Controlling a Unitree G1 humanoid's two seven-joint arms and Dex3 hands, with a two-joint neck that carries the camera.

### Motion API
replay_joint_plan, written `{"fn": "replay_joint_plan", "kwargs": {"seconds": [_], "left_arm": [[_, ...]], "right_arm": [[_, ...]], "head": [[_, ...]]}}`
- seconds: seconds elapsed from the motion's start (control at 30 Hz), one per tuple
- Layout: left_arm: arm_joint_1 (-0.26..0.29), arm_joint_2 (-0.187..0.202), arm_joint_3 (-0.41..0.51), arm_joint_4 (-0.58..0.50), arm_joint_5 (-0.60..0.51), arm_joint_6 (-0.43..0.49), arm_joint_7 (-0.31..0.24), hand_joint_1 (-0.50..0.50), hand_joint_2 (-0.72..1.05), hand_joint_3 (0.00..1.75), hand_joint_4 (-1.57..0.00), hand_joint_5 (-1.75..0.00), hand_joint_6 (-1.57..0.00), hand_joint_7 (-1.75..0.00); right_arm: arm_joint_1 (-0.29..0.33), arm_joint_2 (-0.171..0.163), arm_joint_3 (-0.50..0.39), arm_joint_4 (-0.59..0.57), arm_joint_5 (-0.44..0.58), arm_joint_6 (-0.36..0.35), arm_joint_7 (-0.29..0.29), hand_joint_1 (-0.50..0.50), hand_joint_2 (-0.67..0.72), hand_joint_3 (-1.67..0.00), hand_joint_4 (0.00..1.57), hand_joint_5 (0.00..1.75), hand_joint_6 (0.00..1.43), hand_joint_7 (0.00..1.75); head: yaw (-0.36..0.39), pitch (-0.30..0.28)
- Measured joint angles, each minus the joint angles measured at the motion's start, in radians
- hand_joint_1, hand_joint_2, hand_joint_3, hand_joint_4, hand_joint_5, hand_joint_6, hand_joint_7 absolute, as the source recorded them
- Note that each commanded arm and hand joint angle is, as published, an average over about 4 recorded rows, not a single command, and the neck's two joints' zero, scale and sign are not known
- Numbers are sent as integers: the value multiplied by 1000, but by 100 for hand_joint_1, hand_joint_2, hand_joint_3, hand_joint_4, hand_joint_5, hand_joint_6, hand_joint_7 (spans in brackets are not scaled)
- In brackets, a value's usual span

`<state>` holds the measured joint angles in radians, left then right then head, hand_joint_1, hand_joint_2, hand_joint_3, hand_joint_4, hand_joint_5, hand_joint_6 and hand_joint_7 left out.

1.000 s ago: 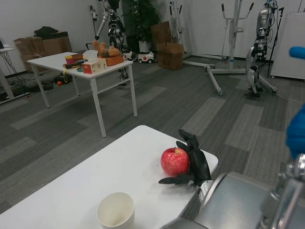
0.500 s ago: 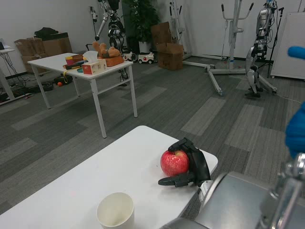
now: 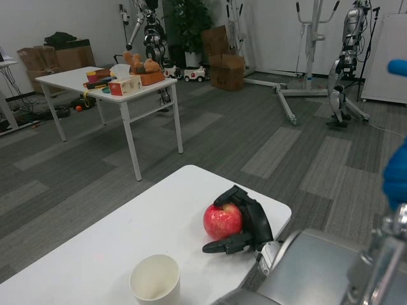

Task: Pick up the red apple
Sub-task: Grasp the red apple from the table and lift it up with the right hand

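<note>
Right hand [image 3: 245,222] is wrapping fingers around the apple [image 3: 222,221] on the table [image 3: 127,248]; needing firm closure before lifting straight up.

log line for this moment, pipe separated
stage: grasping | right hand: fingers wrapped over red apple | apple: low over or on white table, cannot tell | left hand: not in view | paper cup: untouched, near edge

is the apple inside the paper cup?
No. The red apple sits on the white table gripped by the right hand, well apart from the paper cup.
</note>
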<state>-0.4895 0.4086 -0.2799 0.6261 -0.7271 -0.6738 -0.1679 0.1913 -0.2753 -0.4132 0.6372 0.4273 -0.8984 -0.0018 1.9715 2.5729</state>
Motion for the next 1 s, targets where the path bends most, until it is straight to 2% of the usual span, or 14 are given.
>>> {"fn": "replay_joint_plan", "kwargs": {"seconds": [0.13, 0.27, 0.43, 0.57, 0.83, 1.0], "left_arm": [[0, 0, 0, -1, 0, 0, -1, -48, 105, 0, 0, 0, 0, 0], [1, 0, 0, -1, 0, 0, -1, -48, 105, 0, 0, 0, 0, 0], [1, 0, 0, -1, -1, 0, -1, -48, 105, 0, 0, 0, 0, 0], [2, 0, 0, -2, -4, 0, -1, -48, 105, 0, 0, 0, 0, 0], [4, 1, 0, -3, -10, -2, -2, -48, 105, 0, 0, 0, 0, 0], [5, 1, 5, -3, -10, -2, -2, -48, 105, 0, 0, 0, 0, 0]], "right_arm": [[-5, -3, 29, -61, -1, 7, 2, 17, -29, -24, 57, 155, 114, 147], [-32, -18, 68, -111, -1, 10, -5, 20, -29, -24, 57, 155, 109, 148], [-69, -43, 119, -141, -1, 16, -13, 21, -29, -24, 57, 155, 106, 154], [-139, -77, 171, -136, 0, 18, -16, 25, -29, -24, 57, 155, 106, 154], [-284, -133, 277, -34, 0, 18, -16, 25, -29, -24, 57, 155, 106, 154], [-378, -148, 362, 33, -1, 19, -16, 25, -29, -24, 57, 155, 106, 154]], "head": [[27, -4], [67, -10], [178, -21], [271, -25], [605, -82], [793, -168]]}}
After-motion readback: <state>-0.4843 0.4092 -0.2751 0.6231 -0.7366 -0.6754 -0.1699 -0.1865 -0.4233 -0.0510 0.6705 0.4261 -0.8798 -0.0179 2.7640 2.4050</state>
